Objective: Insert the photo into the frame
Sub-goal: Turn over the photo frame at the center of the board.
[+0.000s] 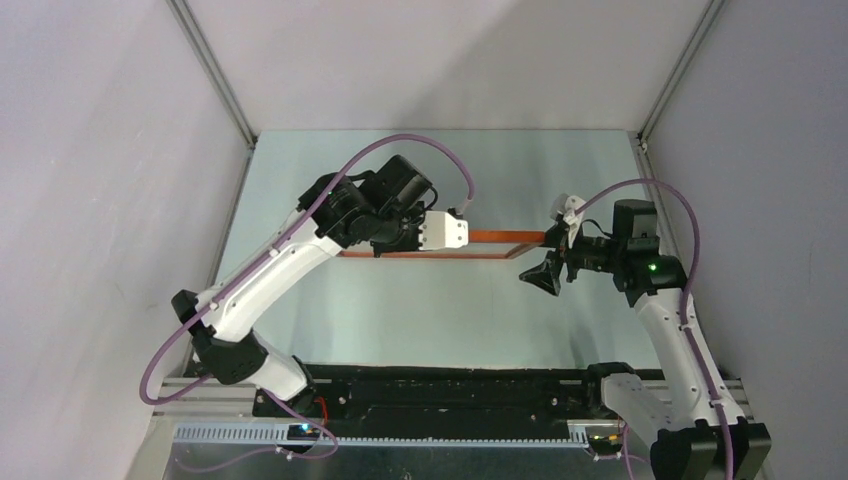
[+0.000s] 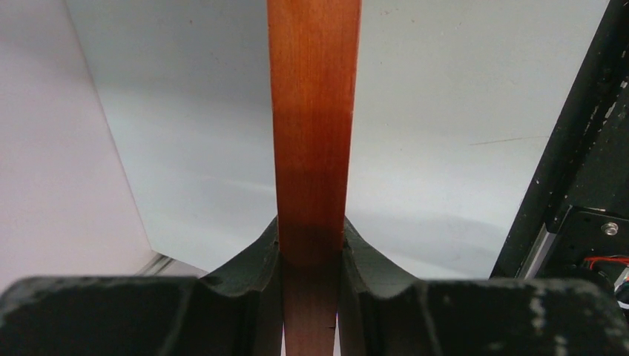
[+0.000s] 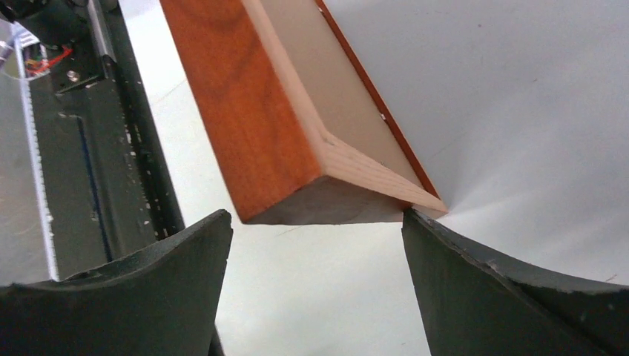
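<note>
The frame (image 1: 500,238) is an orange-brown wooden rectangle, tipped up so the top view shows it almost edge-on near the table's middle. My left gripper (image 1: 455,236) is shut on one of its mouldings; in the left wrist view the wood (image 2: 313,111) runs straight up from between my left gripper (image 2: 311,230). My right gripper (image 1: 555,255) stands open at the frame's right end. In the right wrist view the frame's corner (image 3: 252,111) hangs just ahead of my right gripper (image 3: 314,219), its right fingertip (image 3: 415,222) at the corner's edge. Nothing fills the frame's inside. The photo is out of view.
A black rail (image 1: 450,390) runs along the near edge between the arm bases. Grey enclosure walls and metal posts (image 1: 215,70) bound the pale table (image 1: 430,320) on the left, right and back.
</note>
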Controlling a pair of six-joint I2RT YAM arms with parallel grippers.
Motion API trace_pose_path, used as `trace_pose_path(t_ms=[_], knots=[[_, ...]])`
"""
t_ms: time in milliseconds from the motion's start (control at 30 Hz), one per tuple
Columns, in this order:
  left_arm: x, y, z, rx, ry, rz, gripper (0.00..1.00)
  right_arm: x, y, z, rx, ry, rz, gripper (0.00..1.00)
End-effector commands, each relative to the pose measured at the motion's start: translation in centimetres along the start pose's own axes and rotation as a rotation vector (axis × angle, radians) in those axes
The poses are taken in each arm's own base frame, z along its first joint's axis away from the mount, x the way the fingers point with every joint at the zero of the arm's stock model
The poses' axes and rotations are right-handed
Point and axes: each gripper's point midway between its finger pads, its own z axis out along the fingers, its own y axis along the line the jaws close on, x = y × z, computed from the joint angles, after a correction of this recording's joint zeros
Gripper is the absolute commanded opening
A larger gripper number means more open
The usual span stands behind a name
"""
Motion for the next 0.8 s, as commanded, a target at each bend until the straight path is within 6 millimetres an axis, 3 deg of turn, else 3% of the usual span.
trace_pose_path(t_ms=[0,267,667,767], knots=[[-3.0,2.5,-2.2,-0.103,-0.154,-0.029,0.00,-1.5,0.1,1.5,-0.021,-0.036,-0.100,0.87],[-2.6,2.5,-1.9,-0.089,-0.150,-0.042,0.00,-1.4,0.4,3.0,-0.072,-0.029,-0.132,0.78],[-1.8,3.0,-0.9,-0.079,-0.114,-0.045,0.00,-1.1,0.9,2.7,-0.103,-0.029,-0.130,0.47],[-1.8,3.0,-0.6,-0.067,-0.106,-0.044,0.00,-1.1,1.0,2.7,-0.103,-0.032,-0.136,0.49]])
